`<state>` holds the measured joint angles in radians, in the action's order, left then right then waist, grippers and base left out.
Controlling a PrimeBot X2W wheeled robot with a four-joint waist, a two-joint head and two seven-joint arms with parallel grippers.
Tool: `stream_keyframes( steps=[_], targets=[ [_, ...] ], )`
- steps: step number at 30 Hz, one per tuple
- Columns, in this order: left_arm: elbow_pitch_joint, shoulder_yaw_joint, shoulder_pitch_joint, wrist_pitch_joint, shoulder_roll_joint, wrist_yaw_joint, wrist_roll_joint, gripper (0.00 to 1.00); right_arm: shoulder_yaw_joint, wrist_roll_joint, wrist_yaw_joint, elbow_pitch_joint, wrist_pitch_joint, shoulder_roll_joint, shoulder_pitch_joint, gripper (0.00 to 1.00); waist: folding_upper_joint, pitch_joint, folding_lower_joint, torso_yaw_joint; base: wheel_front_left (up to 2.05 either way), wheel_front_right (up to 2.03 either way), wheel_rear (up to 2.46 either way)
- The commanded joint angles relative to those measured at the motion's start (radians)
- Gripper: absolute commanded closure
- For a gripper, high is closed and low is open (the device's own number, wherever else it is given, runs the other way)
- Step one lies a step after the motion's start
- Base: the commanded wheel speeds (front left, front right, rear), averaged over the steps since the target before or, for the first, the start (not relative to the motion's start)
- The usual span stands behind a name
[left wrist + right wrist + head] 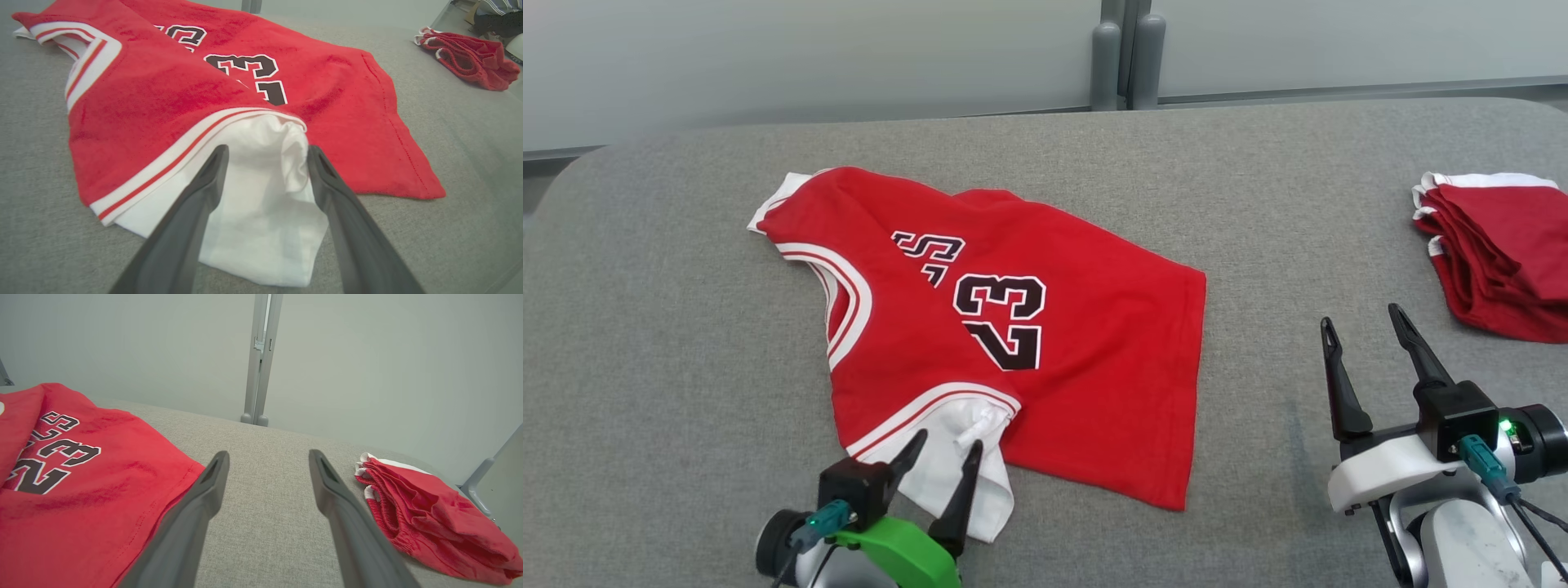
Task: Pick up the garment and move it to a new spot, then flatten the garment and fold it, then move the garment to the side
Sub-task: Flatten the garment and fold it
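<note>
The garment (1013, 327) is a red jersey with a black "23" and white trim, lying crumpled and partly doubled over on the grey padded table (1258, 204). A white part of it (947, 465) sticks out at the near edge. My left gripper (947, 445) stands open over that white part (265, 196), one finger on each side of it, not clamped. My right gripper (1362, 317) is open over bare table to the right of the jersey, holding nothing. The jersey's hem (81, 490) lies left of my right gripper (268, 454).
A pile of folded red garments with white trim (1503, 253) lies at the table's far right edge, just beyond the right gripper (429, 510). Grey posts (1127, 57) and a pale wall stand behind the table. Bare table stretches between jersey and pile.
</note>
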<state>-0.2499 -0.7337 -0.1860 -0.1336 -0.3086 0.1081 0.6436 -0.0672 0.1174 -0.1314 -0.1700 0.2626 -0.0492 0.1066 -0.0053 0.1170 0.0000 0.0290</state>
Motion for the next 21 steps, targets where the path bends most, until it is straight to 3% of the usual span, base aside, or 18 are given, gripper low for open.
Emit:
stream_keyframes(
  steps=[1,10,21],
  targets=[
    [0.016,0.020,0.022,-0.008,-0.020,0.017,0.015,0.00,-0.003,-0.001,0.001,0.004,0.002,-0.003,-0.006,0.00,0.0053,-0.001,0.0000,0.007,0.00,0.00,0.00],
    [0.111,0.099,0.093,0.002,-0.075,0.085,0.076,0.00,-0.003,-0.008,0.001,0.009,0.002,-0.003,-0.002,0.00,0.0053,0.001,0.0000,0.021,0.00,0.00,0.00],
    [-0.135,0.139,0.039,0.021,0.009,0.032,0.193,0.00,0.008,0.000,0.001,0.008,0.002,-0.003,0.015,0.00,0.0053,0.011,0.0000,-0.022,0.00,0.00,0.00]
  ],
)
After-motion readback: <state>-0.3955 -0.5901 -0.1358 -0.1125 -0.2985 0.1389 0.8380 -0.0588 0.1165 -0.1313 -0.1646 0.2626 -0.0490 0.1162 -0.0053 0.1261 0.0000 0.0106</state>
